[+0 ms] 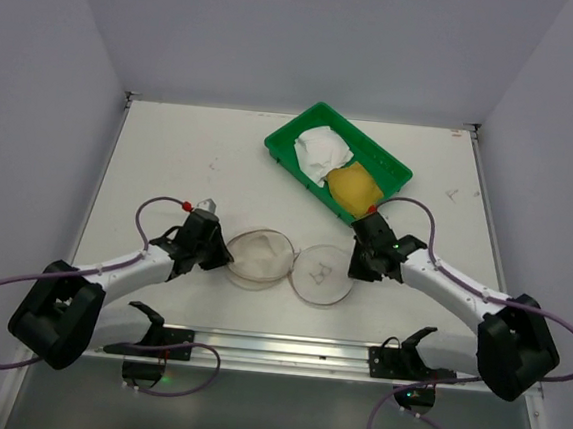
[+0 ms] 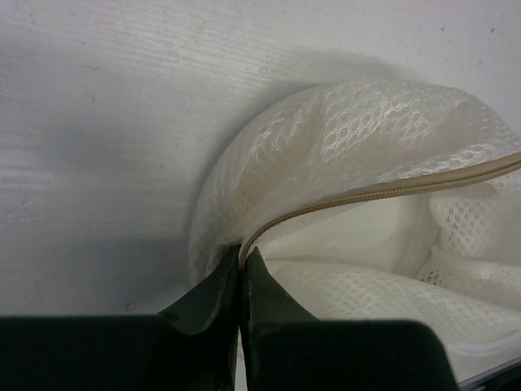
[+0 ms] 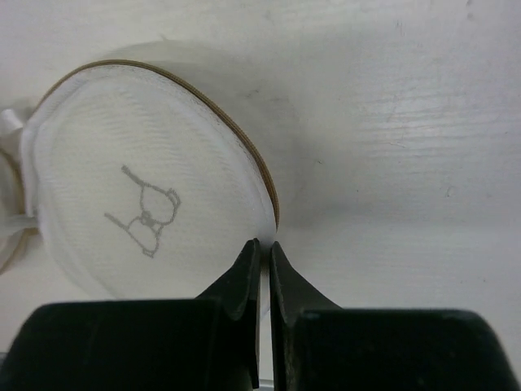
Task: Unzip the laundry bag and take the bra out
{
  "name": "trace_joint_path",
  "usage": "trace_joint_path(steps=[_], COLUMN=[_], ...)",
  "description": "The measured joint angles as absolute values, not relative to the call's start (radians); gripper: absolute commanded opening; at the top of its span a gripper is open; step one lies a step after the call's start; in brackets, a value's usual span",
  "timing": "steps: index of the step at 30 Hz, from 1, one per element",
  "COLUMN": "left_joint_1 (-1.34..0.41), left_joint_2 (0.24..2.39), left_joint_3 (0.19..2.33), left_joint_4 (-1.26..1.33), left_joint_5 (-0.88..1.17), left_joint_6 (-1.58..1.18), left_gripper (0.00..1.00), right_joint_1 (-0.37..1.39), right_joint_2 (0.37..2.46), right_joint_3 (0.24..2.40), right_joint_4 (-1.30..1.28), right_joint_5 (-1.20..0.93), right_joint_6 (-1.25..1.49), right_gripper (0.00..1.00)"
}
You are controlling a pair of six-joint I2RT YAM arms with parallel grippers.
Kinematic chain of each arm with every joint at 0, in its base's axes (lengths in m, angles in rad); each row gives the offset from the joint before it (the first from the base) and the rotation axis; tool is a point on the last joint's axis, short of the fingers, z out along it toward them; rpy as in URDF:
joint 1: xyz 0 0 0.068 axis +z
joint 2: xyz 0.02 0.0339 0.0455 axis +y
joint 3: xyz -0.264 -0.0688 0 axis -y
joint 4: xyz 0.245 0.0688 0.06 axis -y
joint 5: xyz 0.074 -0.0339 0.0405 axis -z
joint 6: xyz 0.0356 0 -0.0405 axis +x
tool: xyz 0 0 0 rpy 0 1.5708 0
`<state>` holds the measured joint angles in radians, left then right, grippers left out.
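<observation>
The white mesh laundry bag (image 1: pixel 259 255) lies unzipped in two round halves at the table's middle front. Its flat lid (image 1: pixel 324 270) with the black bra drawing (image 3: pixel 145 212) lies to the right. My left gripper (image 1: pixel 225 256) is shut on the left half's rim, at the tan zipper (image 2: pixel 366 195), seen in the left wrist view (image 2: pixel 242 254). My right gripper (image 1: pixel 357 271) is shut on the lid's right edge (image 3: pixel 264 246). Inside the open half (image 2: pixel 358 285) only white mesh shows. A yellow padded item (image 1: pixel 355 188), maybe the bra, lies in the tray.
A green rectangular tray (image 1: pixel 293 135) stands behind the bag, right of centre, holding a crumpled white cloth (image 1: pixel 320 152) beside the yellow item. Walls close in the table on the left, right and back.
</observation>
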<state>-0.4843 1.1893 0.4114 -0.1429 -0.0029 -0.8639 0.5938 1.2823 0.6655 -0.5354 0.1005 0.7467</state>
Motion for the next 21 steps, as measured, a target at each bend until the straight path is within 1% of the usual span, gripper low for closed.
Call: trace_joint_path(steps=[5,11,16,21], left_joint_1=[-0.485,-0.486,-0.511,-0.541], left_joint_2=[1.25,1.297,1.342,1.382], left_joint_3=[0.437,0.466,0.489,0.495], left_joint_4=[-0.092,-0.069,-0.041,0.024], left_joint_5=[0.012,0.03,0.038,0.064], left_joint_6=[-0.863,-0.864,-0.866,-0.888], left_gripper=[0.01,0.0,0.0,0.0], right_joint_1=[0.598,0.614,0.635,0.709], right_joint_2=[1.183,1.144,1.161,1.253], right_joint_3=[0.809,0.969,1.034,1.135], right_joint_4=[-0.662,-0.736,-0.756,-0.724], right_joint_5=[0.155,0.17,0.108,0.03], right_joint_6=[0.696,0.642,0.614,0.603], right_gripper=[0.0,0.0,0.0,0.0])
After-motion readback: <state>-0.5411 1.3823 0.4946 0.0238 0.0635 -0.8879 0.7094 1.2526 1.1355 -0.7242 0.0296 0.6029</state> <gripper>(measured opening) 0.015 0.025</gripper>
